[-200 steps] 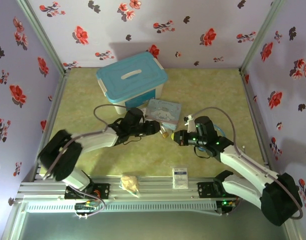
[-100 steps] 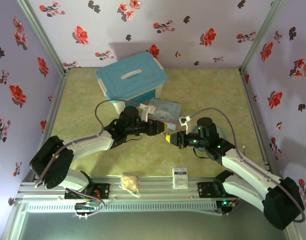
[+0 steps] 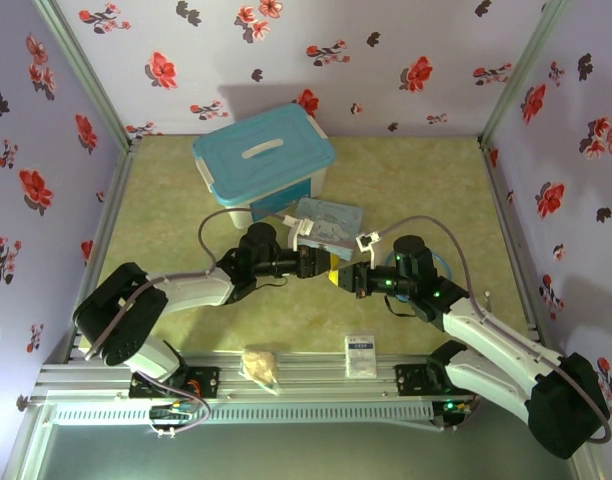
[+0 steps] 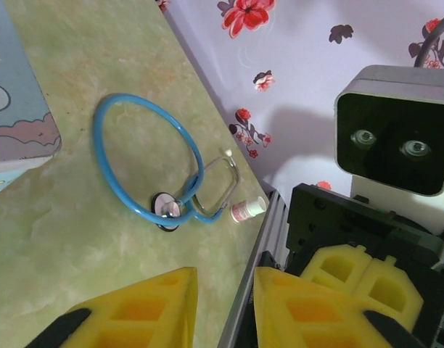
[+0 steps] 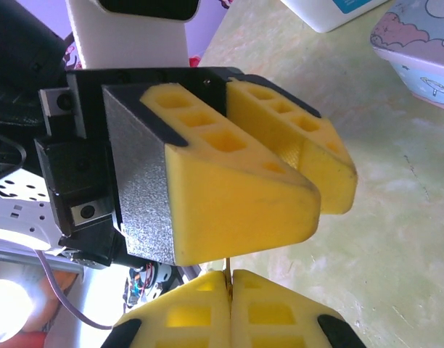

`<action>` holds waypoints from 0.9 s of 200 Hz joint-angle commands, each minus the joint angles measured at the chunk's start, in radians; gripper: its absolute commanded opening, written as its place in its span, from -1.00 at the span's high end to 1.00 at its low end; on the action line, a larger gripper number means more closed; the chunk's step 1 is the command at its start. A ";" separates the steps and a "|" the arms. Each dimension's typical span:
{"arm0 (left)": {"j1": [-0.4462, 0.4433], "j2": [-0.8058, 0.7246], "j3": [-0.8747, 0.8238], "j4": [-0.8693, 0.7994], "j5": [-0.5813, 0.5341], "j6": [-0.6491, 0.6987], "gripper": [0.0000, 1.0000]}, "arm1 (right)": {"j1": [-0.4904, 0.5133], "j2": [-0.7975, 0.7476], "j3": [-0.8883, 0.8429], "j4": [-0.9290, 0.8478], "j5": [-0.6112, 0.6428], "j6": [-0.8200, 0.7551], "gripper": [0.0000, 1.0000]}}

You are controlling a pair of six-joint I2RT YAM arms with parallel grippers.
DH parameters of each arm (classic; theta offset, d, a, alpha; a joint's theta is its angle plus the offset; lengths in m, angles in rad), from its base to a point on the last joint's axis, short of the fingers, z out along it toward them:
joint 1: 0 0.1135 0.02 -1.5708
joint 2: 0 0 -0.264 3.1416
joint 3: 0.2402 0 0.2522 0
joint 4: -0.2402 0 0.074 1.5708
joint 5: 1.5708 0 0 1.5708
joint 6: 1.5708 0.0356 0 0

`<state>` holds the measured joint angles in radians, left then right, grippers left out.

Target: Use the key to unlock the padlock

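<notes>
Lilac walls [image 3: 406, 60] with red flowers close in a pale green, marbled table [image 3: 426, 180]. Above its middle the two grippers meet tip to tip.

The right gripper [image 5: 228, 284] has its yellow pads pressed fully together. A very thin sliver stands up out of the seam, and I take it for the key [image 5: 226, 265], pinched at its head. The left gripper [image 4: 223, 290] faces it with a narrow gap between its fingers, and I see nothing inside this gap. Where the padlock is I cannot tell; it may be hidden among the yellow pads.

The step, as I judge it, is to bring the key and the keyhole together. For this the key must sit straight in the pinch, so the right pads should not loosen. The other arm should hold the padlock by its body, with the keyhole free and turned to the key. The approach should be slow and along the key's own line, because a slanted push could twist the key out.

Just behind the grippers lies a pale blue tin [image 3: 329, 218], and behind it a white box [image 3: 264, 152] with a teal lid. A blue stethoscope [image 4: 166, 209] lies beside the right arm. At the near edge rest a white packet [image 3: 361, 355] and a tan bag [image 3: 260, 365], well apart from the work.
</notes>
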<state>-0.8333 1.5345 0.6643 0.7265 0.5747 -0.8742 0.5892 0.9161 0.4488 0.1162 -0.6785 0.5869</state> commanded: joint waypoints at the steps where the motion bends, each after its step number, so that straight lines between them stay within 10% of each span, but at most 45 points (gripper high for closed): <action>1: -0.003 -0.019 -0.027 0.093 -0.006 -0.036 0.41 | -0.009 -0.014 -0.017 0.046 -0.016 0.021 1.00; 180: -0.009 -0.089 -0.078 0.132 -0.029 -0.070 0.56 | -0.021 0.032 -0.012 0.097 -0.044 0.035 1.00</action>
<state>-0.8352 1.4620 0.5972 0.8303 0.5179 -0.9661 0.5819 0.9482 0.4366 0.1692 -0.7010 0.6128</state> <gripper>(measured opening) 0.229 0.064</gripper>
